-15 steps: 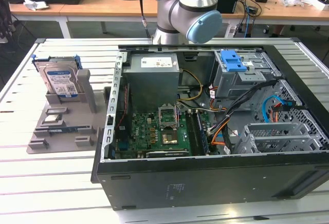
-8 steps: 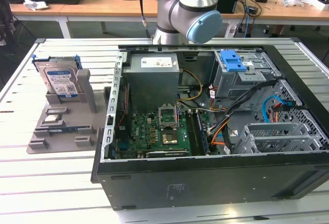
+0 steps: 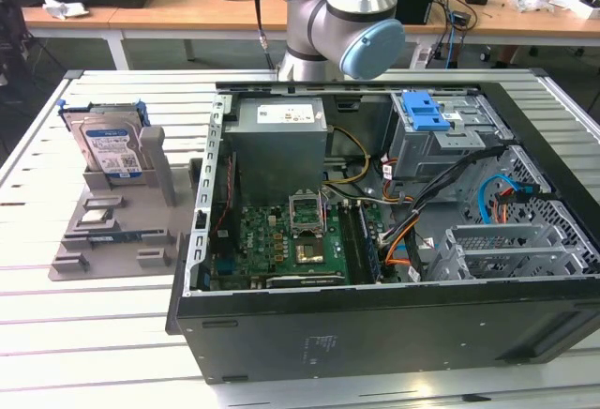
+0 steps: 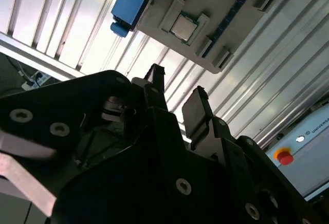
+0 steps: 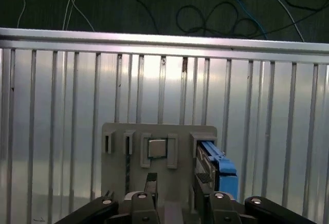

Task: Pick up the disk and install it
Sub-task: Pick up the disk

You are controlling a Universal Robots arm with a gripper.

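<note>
In the exterior view the disk (image 3: 111,146) stands upright on its edge in a slot of a grey holder (image 3: 150,231), at the exterior view's left on the slatted metal table (image 3: 94,343). A thin dark memory stick (image 3: 105,237) lies on the holder's nearer part. Just beside the holder, towards the exterior view's right, sits an open computer case (image 3: 375,334) (insides exposed). It holds a green motherboard (image 3: 281,240), a grey power supply (image 3: 278,146) and a grey metal cage (image 3: 441,137) with a blue latch (image 3: 424,109). Loose cables (image 3: 441,193) cross the space between board and cage. The arm (image 3: 342,15) rises at the far side of the case.

In the second wrist view the gripper (image 4: 175,98) hangs above the table, its 2 dark fingers (image 4: 194,108) set apart with bare slats showing between them and nothing held. Beyond it are the holder, a square silver chip (image 4: 183,27) seated in it, and the disk's blue bracket. A red button (image 4: 283,157) sits on a pale box.

In the first wrist view the gripper faces the holder. The disk stands in the slot next to the chip, and floor cables (image 5: 216,13) trail past the table's far rail.
</note>
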